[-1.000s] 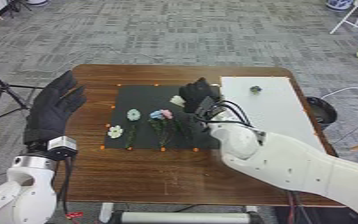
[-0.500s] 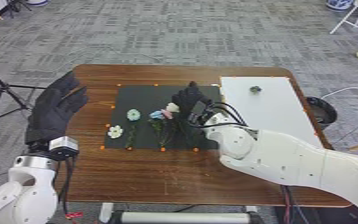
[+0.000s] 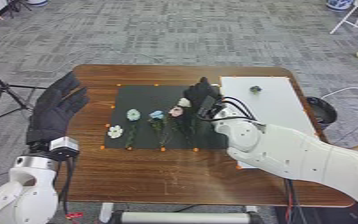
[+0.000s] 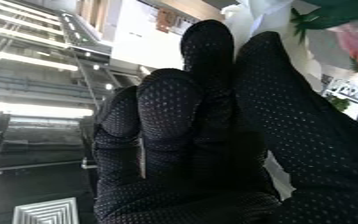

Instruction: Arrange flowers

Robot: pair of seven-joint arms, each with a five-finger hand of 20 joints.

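The right arm is coming in over the table's near right corner, and the right hand (image 3: 201,93) is standing over the right part of the black mat (image 3: 144,94). Its thumb and a finger are holding a closed pinch on the white flower (image 3: 184,102) – the pale petals are showing right behind their tips in the right wrist view. The left hand (image 3: 53,112) is hovering above the table's left edge, its fingers held extended and slightly apart.

The white flower is sitting just beyond the pink flower (image 3: 176,111), whose petals are showing close beside it in the right wrist view. To the left, the blue flower (image 3: 156,114) and the pale green flower (image 3: 133,115) are lying with their heads toward the far side and dark stems running toward the near edge. A white blossom with a yellow centre (image 3: 115,132) is lying at the mat's left edge.

Brown wood is running between the mat and the near edge of the table (image 3: 140,175). The white sheet (image 3: 278,112) is bordering the right side – a small dark flower (image 3: 255,89) is lying on its far part. A black bin (image 3: 321,112) is standing just off the table's right edge.
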